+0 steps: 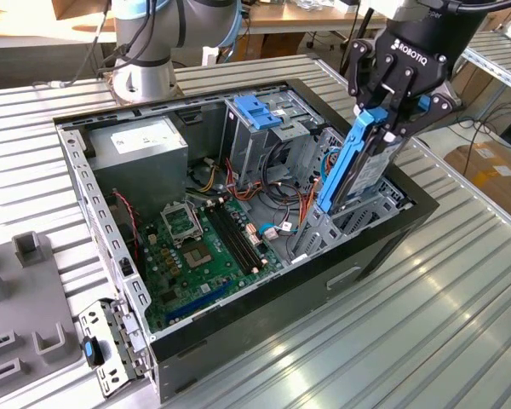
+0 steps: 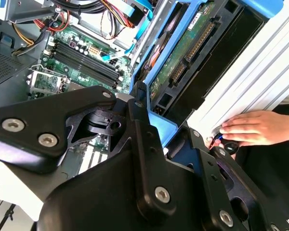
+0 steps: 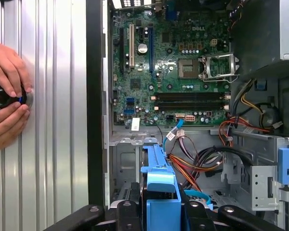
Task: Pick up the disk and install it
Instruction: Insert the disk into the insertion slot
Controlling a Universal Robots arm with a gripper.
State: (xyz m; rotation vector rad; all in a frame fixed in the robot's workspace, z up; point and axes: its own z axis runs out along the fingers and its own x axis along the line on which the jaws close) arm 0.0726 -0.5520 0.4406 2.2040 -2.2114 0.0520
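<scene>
- Step in hand: install. Pick-up looks done; my hand (image 1: 396, 115) is closed on the upper end of the disk (image 1: 366, 166), fingers clamped across its blue bracket.
- Disk location: in the exterior view it is at 2 o'clock from the motherboard (image 1: 200, 243). It is about upright, with its lower end inside the front bay of the case (image 1: 264, 307) and its upper end well above the rim. My read is partly inserted, not seated.
- In the first wrist view the blue bracket (image 3: 159, 192) points down into the bay; in the second wrist view the disk's circuit-board side (image 2: 183, 62) shows.
- Seating likely calls for a straight push down along the bay rails. A skewed bracket could jam.
- In the way: the orange and red cables (image 1: 305, 204) lie just beside the disk's lower end, at its 9 o'clock. They could snag.
- Around: the drive cage (image 1: 260, 115) is at 12 o'clock from the motherboard and the power supply (image 1: 140, 145) at 11 o'clock, both well apart from the disk.
- A person's hands (image 3: 7, 67) rest on a black knob (image 3: 5, 95) on the tabletop (image 1: 409, 341), outside the case wall and near my arm's working space.
</scene>
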